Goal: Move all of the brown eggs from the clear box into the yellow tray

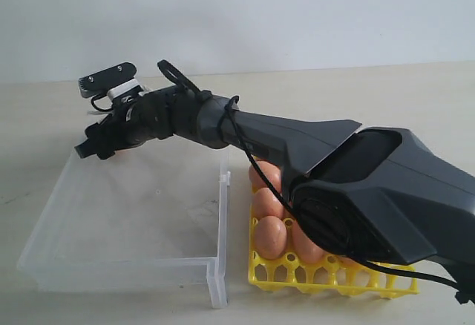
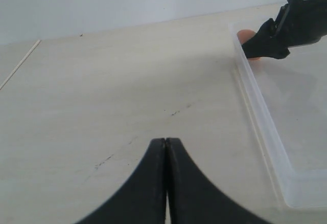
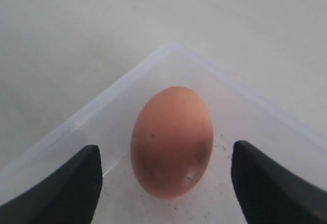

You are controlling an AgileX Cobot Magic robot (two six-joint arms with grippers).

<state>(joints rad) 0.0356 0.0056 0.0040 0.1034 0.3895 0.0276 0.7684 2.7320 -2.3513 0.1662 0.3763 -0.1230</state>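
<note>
One brown egg (image 3: 171, 141) lies in a far corner of the clear box (image 3: 127, 88). My right gripper (image 3: 166, 148) is open around it, one black finger (image 3: 76, 183) on each side, neither touching. In the exterior view the right arm reaches across to the box's (image 1: 126, 269) far left corner, where the gripper (image 1: 89, 149) hides that egg. Several brown eggs (image 1: 270, 236) sit in the yellow tray (image 1: 334, 282), partly behind the arm. My left gripper (image 2: 166, 142) is shut on nothing, above bare table beside the box wall (image 2: 258, 111). From there the egg (image 2: 247, 35) peeks out behind the right gripper (image 2: 258, 47).
The right arm's bulky black body (image 1: 386, 191) covers most of the tray. The tray stands just beside the clear box's right wall (image 1: 223, 228). The table is pale wood (image 2: 112, 81) with a plain white wall behind.
</note>
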